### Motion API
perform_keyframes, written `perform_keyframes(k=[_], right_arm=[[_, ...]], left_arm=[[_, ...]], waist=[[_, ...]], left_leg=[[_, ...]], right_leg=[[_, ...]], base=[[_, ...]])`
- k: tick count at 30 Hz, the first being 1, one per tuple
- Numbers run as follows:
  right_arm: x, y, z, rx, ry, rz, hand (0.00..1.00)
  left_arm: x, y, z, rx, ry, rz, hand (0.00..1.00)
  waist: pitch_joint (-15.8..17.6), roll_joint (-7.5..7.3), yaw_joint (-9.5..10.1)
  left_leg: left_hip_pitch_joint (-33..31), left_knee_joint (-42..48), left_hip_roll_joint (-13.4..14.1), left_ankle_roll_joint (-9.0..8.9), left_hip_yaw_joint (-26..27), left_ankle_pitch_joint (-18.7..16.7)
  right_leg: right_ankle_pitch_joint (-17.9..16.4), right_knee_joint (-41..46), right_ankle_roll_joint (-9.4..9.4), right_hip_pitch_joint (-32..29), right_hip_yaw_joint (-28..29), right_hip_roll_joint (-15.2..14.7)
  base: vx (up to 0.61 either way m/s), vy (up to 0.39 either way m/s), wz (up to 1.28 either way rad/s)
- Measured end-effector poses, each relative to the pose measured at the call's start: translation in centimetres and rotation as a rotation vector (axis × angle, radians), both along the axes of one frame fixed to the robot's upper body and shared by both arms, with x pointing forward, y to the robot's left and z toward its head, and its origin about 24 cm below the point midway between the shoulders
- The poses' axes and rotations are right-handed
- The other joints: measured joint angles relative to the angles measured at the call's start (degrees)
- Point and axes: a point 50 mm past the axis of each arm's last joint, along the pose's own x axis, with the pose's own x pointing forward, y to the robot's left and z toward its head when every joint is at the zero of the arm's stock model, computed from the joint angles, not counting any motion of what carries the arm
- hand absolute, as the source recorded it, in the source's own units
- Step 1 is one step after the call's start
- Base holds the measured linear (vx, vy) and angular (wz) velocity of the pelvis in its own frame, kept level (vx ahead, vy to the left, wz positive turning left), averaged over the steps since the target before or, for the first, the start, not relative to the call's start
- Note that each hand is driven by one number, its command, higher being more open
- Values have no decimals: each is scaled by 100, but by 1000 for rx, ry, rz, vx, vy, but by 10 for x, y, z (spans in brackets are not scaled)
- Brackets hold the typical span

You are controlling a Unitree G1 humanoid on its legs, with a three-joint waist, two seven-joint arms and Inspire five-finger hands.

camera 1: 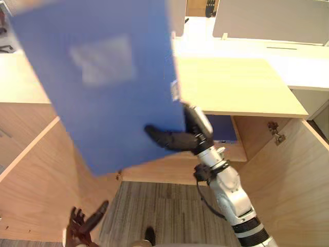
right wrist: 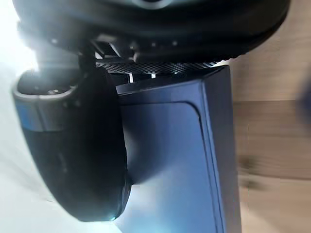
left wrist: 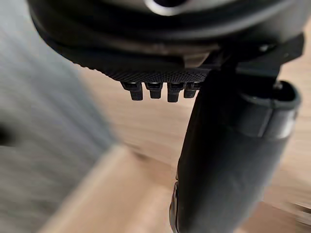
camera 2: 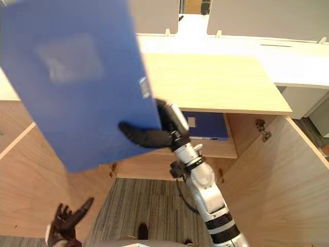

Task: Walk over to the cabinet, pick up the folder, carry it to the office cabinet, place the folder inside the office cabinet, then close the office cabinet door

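The folder (camera 1: 103,82) runs off the view's edge at 11 o'clock, its pale label (camera 1: 103,59) too blurred to read, and it hides the fingers of the right hand (camera 1: 172,139). At 7 o'clock the left hand (camera 1: 85,226) is cut by the bottom edge.

Grey striped carpet floor (camera 1: 159,206), long white desk (camera 1: 303,69) beyond, pale grey partition screens (camera 1: 267,18) standing along it

The folder (camera 1: 108,82) stood raised in the right hand (camera 1: 175,138), before the left part of the cabinet (camera 1: 236,87). A second folder (camera 2: 205,126) lay inside the cabinet, right of that hand. The left hand (camera 1: 85,224) hung low beside the left door (camera 1: 36,180); a desk (camera 1: 288,56) lay behind the cabinet.
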Motion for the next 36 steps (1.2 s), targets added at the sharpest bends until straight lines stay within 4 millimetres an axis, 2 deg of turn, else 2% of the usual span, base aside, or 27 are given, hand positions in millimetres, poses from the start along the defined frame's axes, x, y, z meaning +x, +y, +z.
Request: perform_keyframes(k=[1, 3, 4, 5, 9, 12, 14, 17, 20, 21, 23, 26, 29, 32, 34, 35, 36], right_arm=[[0, 2, -5, -38, 6, 3, 0], [6, 9, -17, -179, 0, 11, 0], [13, 12, -21, -256, -9, 19, 0], [19, 12, -24, -330, -23, 15, 0], [32, 11, -24, -453, -56, 11, 0], [46, 10, -10, -447, -89, -21, 0], [59, 3, -1, -399, -80, -72, 0], [88, -17, 21, -217, -26, -229, 0], [117, -43, 63, 22, -27, -420, 0], [124, -52, 84, 127, -50, -481, 0], [131, -68, 119, 293, -90, -562, 0], [133, -87, 152, 485, -116, -650, 0], [132, -96, 157, 621, -82, -683, 0], [132, -102, 159, 742, -39, -714, 0], [132, -108, 167, 866, -20, -742, 0], [132, -110, 170, 896, -16, -745, 100], [131, -113, 176, 957, -4, -755, 100]], left_arm=[[-1, -2, -4, -10, 28, -21, 100], [7, -9, -13, -27, 82, -97, 100], [15, -14, -16, -40, 87, -123, 100], [23, -19, -18, -47, 86, -155, 100], [44, -20, -14, -35, 42, -191, 100], [60, -19, -8, -7, 5, -250, 100], [72, -24, -5, -4, -23, -284, 100], [93, -32, 2, -4, -80, -319, 100], [117, -36, 13, 14, -149, -346, 100], [125, -37, 18, 24, -181, -348, 100], [141, -37, 30, 47, -243, -342, 100], [166, -42, 53, 54, -371, -309, 100], [179, -49, 67, 41, -457, -288, 100], [186, -54, 73, 22, -489, -260, 100], [189, -57, 76, 5, -501, -225, 100], [189, -57, 76, 2, -501, -218, 100], [189, -59, 76, -6, -501, -200, 100]], waist=[[70, -38, 25], [488, -141, 54], [771, -127, 74], [991, -42, 103], [1564, 242, 139], [1903, 316, 133], [1977, 371, 149], [2037, 476, 218], [2111, 565, 288], [2140, 570, 290], [2151, 581, 287], [2223, 592, 287], [2223, 592, 281], [2223, 592, 282], [2223, 592, 286], [2223, 592, 293], [2223, 592, 299]], left_leg=[[-55, 15, 9, -5, 1, 7], [-544, 591, 49, 31, -10, -164], [-940, 1222, 109, 53, -20, -422], [-1347, 1845, 189, 44, -48, -711], [-2146, 3026, 302, 72, -60, -1250], [-2731, 3550, 302, 89, -59, -1417], [-3126, 3878, 301, 103, -97, -1521], [-3760, 4405, 307, 166, -187, -1663], [-4362, 4868, 369, 179, -226, -1818], [-4603, 5092, 393, 200, -232, -1884], [-5010, 5461, 468, 216, -239, -1986], [-5346, 5819, 518, 215, -238, -2126], [-5526, 5967, 535, 200, -253, -2171], [-5687, 6027, 546, 197, -296, -2170], [-5812, 6059, 545, 189, -325, -2152], [-5818, 6064, 544, 189, -325, -2151], [-5818, 6063, 542, 188, -326, -2151]], right_leg=[[-3, 75, 0, -80, 3, 0], [-97, 436, -39, -431, 5, -39], [-186, 732, -60, -668, 8, -56], [-307, 1041, -59, -921, 14, -54], [-843, 2182, -55, -1711, 121, -166], [-1122, 2910, -31, -2388, 165, -303], [-1284, 3307, -43, -2785, 166, -369], [-1545, 3896, -75, -3408, 159, -466], [-1707, 4348, -105, -3981, 162, -489], [-1771, 4567, -109, -4212, 166, -514], [-1862, 4900, -113, -4584, 136, -549], [-2014, 5272, -122, -4918, 123, -620], [-2083, 5441, -137, -5094, 116, -644], [-2099, 5515, -163, -5240, 85, -646], [-2104, 5568, -175, -5353, 59, -655], [-2105, 5579, -176, -5361, 55, -661], [-2107, 5582, -179, -5362, 48, -667]], base=[[-16, -1, 6], [-58, 1, 5], [-117, 15, -2], [-122, 26, -2], [-124, 57, -6], [-82, 31, -1], [-21, 2, 8], [-1, -3, 8], [-7, 2, -2], [-30, 17, -8], [-40, 25, -9], [-62, 4, -4], [-68, -29, -3], [-58, -56, 2], [-42, -76, 4], [-26, -77, 3], [-15, -60, 2]])
